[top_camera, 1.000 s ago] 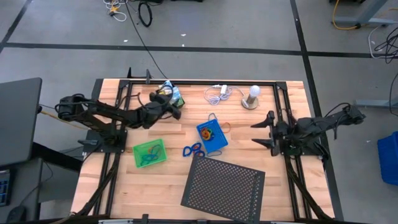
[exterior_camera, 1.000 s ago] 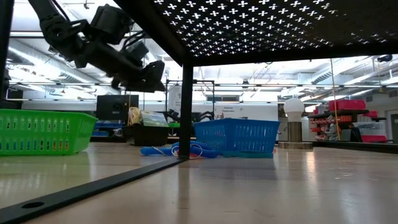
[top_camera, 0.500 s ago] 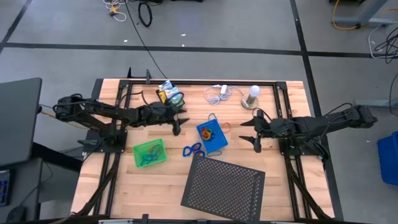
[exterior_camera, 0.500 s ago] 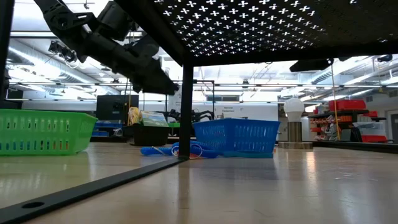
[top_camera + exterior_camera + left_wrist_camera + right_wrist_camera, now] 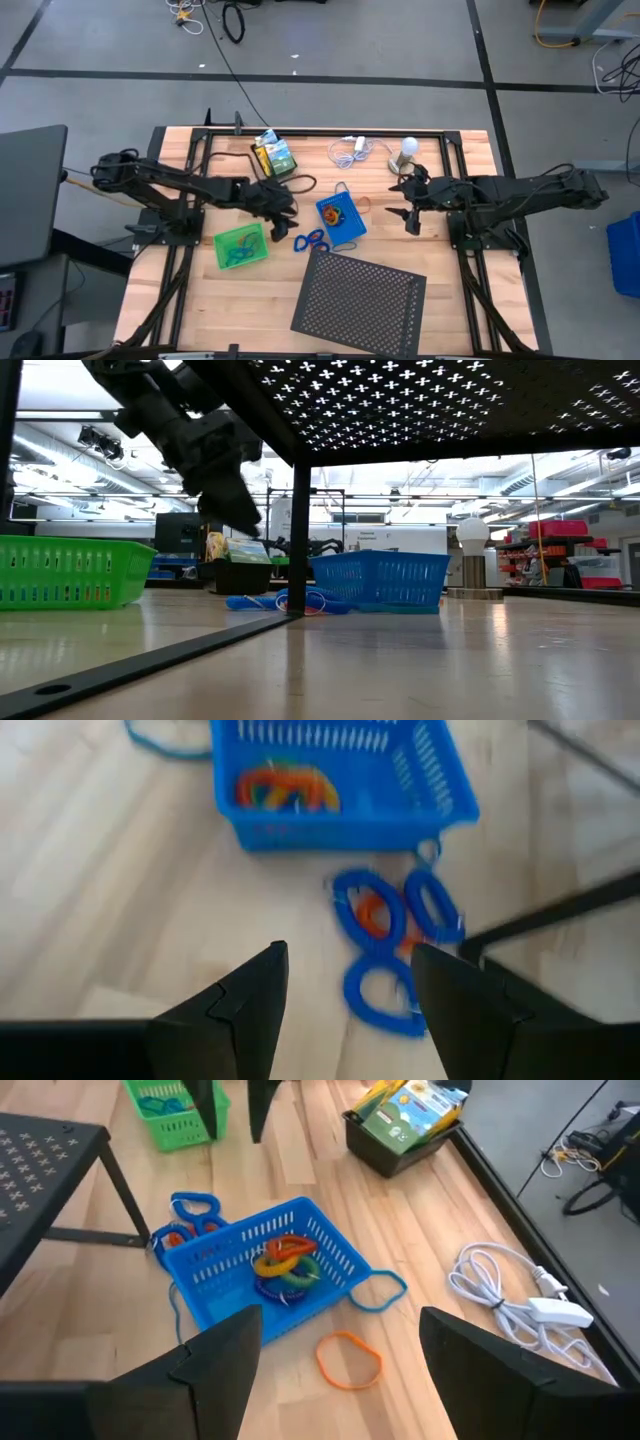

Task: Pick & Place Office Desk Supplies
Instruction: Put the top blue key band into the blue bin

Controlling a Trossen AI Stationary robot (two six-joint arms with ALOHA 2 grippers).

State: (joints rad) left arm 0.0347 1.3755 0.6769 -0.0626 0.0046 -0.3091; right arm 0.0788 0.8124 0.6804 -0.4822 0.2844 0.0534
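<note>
My left gripper [image 5: 280,226] hangs open, fingers pointing down, between the green tray [image 5: 240,246] and a cluster of blue loops [image 5: 311,240] lying flat on the table. In the left wrist view these blue loops [image 5: 390,950], with a bit of orange among them, lie just ahead of the open gripper [image 5: 350,952]. The blue tray [image 5: 340,218] holds orange, yellow and blue loops [image 5: 280,1260]. An orange loop [image 5: 348,1358] and a blue loop [image 5: 385,1288] lie beside it. My right gripper [image 5: 406,205] is open, right of the blue tray. The black tray [image 5: 272,157] holds the yellow-green crayon box [image 5: 405,1115].
The black perforated sheet [image 5: 358,295] stands on legs near the front edge, close to the blue loops. A white coiled cable [image 5: 350,150] and a white bulb on a round base [image 5: 404,155] sit at the far edge. An orange loop lies between the blue tray and my right gripper.
My left gripper has moved from beside the black tray toward the near edge, tipping its fingers down, and now hangs by the blue loops. My right arm has reached toward the table's left, bringing its gripper nearer the blue tray.
</note>
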